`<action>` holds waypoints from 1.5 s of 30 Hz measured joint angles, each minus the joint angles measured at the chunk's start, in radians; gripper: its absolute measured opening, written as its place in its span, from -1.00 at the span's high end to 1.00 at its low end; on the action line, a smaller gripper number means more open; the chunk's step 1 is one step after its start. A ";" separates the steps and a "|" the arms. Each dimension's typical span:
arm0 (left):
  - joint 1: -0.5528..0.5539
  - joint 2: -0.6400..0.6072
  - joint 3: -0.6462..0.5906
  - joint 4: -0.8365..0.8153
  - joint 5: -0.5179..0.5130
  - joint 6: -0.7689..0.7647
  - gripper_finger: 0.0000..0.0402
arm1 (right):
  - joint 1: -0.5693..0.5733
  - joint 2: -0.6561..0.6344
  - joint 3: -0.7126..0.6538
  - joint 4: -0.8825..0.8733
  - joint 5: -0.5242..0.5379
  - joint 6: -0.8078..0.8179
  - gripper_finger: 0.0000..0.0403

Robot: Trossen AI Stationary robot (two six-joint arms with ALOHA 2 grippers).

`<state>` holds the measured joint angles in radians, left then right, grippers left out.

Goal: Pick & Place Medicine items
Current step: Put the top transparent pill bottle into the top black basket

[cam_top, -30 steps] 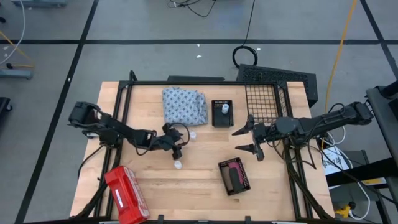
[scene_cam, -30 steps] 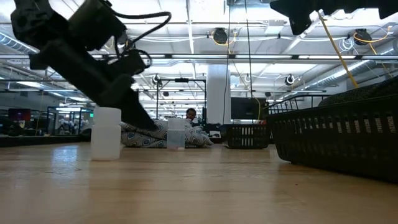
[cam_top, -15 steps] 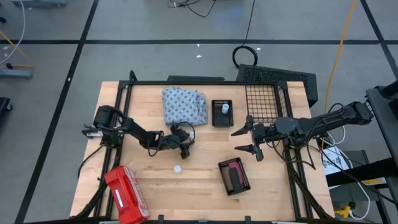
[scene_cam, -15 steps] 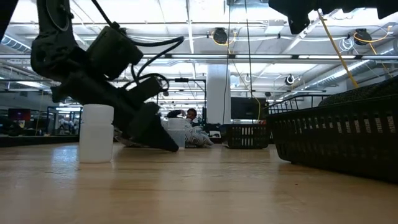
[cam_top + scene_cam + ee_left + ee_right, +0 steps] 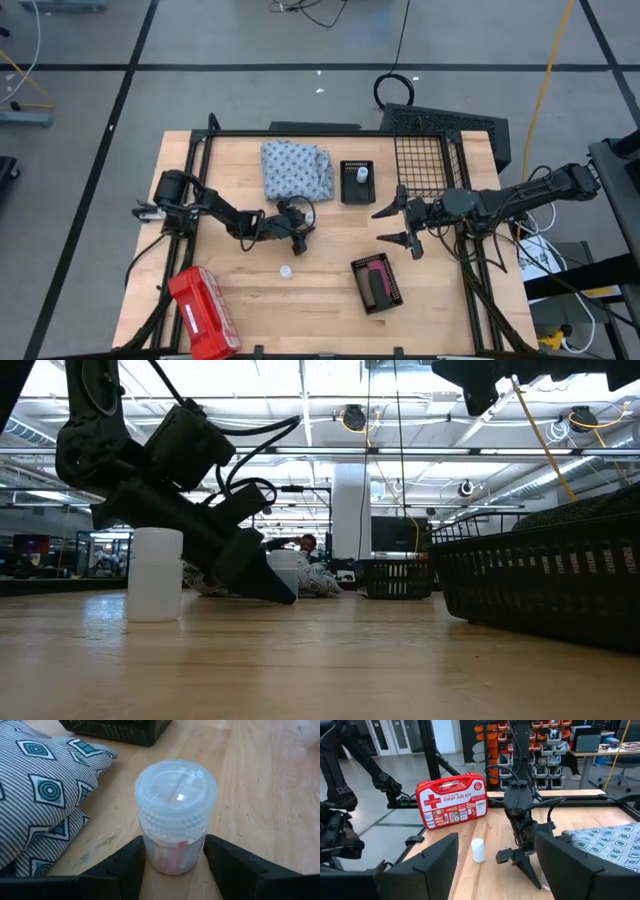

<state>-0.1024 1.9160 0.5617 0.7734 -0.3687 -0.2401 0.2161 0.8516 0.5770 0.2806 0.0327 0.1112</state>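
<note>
A pale wooden tabletop in a framed rig carries the work, with a large workshop hall behind it in the low view. Near the far edge lies a patterned cloth, and just beside it a small black tray with one white bottle inside. A red first-aid case sits at the near left corner, and a second black tray toward the near right holds dark tubes, too small to sort by colour.

The left gripper is down at the tabletop just in front of the cloth, and the left wrist view shows its two fingers flanking a small clear-capped bottle, one on each side of its lower body. The jaws stand fairly wide; they look to be at or very near the bottle's sides, but whether they are already pressing on it I cannot tell. This seems to be the grasping step on that bottle. The next move likely calls for squeezing fully, then lifting straight up, since the bottle is upright and could tip.

Another loose bottle stands alone nearer the front edge, well apart from the gripper.

The right gripper waits above the tabletop right of centre, jaws spread, empty.
</note>
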 joint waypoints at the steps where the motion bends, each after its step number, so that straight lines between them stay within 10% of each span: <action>1: 0.000 0.000 0.000 0.001 0.000 0.000 -0.06 | 0.000 0.000 0.000 0.000 0.006 0.000 -0.25; 29: -0.001 -0.054 0.032 0.057 0.064 -0.004 0.31 | 0.000 0.000 0.000 -0.002 0.050 0.026 -0.25; 45: -0.039 -0.066 0.310 -0.353 0.129 0.071 0.24 | -0.001 0.089 0.001 0.000 0.235 0.034 -0.25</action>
<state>-0.1416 1.8503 0.8715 0.4204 -0.2394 -0.1688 0.2153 0.9407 0.5777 0.2808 0.2677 0.1456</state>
